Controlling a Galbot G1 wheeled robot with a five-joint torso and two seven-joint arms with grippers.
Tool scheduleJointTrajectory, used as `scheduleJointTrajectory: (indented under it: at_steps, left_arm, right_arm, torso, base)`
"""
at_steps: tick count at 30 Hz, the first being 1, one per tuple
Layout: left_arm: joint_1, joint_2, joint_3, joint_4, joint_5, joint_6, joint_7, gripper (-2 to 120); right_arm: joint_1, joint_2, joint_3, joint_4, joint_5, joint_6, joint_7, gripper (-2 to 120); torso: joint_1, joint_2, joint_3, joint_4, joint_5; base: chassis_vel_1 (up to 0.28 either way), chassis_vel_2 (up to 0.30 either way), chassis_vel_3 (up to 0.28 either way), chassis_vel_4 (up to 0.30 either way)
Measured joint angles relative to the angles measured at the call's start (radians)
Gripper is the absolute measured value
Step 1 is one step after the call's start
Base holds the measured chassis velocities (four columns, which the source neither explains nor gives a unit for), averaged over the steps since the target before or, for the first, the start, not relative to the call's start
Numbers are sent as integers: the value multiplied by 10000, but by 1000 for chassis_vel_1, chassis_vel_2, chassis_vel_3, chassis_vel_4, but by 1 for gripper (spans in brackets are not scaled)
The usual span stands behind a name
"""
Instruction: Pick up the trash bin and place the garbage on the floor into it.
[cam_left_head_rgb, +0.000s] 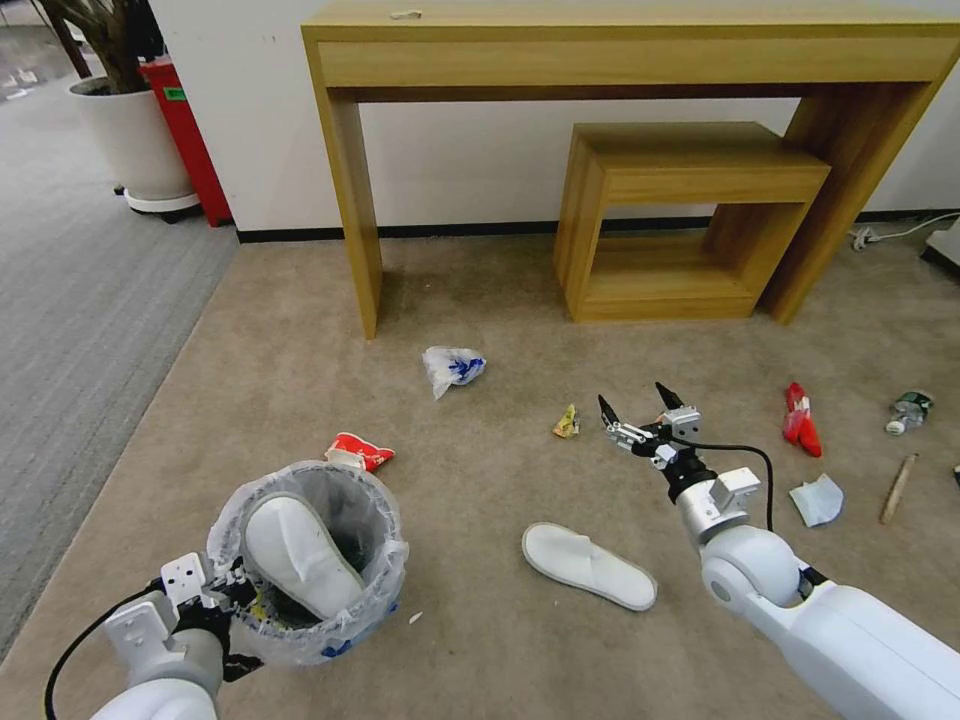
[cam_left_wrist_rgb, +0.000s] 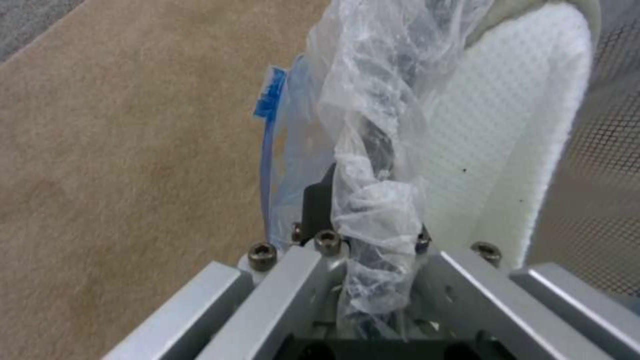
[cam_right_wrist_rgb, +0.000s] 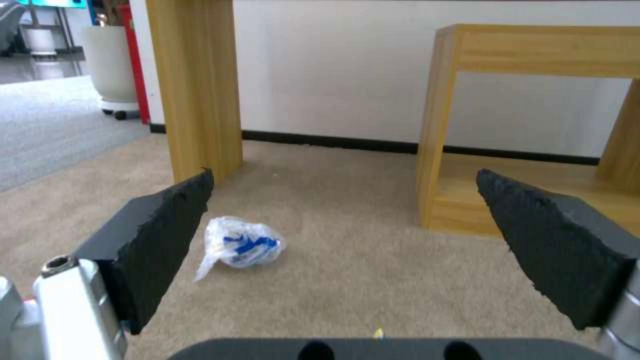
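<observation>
The trash bin (cam_left_head_rgb: 330, 610), lined with a clear bag, hangs at the lower left, and my left gripper (cam_left_head_rgb: 232, 588) (cam_left_wrist_rgb: 363, 235) is shut on its bagged rim (cam_left_wrist_rgb: 373, 150). One white slipper (cam_left_head_rgb: 295, 555) (cam_left_wrist_rgb: 507, 125) stands inside it. The other slipper (cam_left_head_rgb: 590, 565) lies on the beige floor (cam_left_head_rgb: 480, 480), nearer me than my right gripper (cam_left_head_rgb: 638, 405) (cam_right_wrist_rgb: 343, 172), which hovers open and holds nothing. Beyond it lie a white-blue plastic bag (cam_left_head_rgb: 452, 367) (cam_right_wrist_rgb: 243, 246) and a small yellow wrapper (cam_left_head_rgb: 567, 423). A red-white wrapper (cam_left_head_rgb: 358, 452) sits just past the bin.
To the right lie a red wrapper (cam_left_head_rgb: 800, 418), a pale tissue (cam_left_head_rgb: 816, 500), a small bottle (cam_left_head_rgb: 908, 411) and a wooden stick (cam_left_head_rgb: 897, 488). A wooden console table (cam_left_head_rgb: 350, 200) and a low wooden stool (cam_left_head_rgb: 690, 220) stand against the wall. Grey ribbed carpet (cam_left_head_rgb: 80, 300) lies left.
</observation>
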Motion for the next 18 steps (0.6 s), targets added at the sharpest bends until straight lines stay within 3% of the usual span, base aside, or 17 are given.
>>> scheduleJointTrajectory:
  at_steps: [9,18]
  left_arm:
    - [50,-41,3,-37,57,-34,16,0]
    - [36,-94,-32,-51,61,-47,22,0]
  right_arm:
    - [40,-10,-98,-126,-39,282,-114,100]
    - [710,-366,-1005,-1047,394,1111,-1365,100]
  torso:
    - [0,0,0,0,1]
    - [2,0,0,1,1]
  base:
    - [-77,79,79,-81]
    - [-33,25,29,-29]
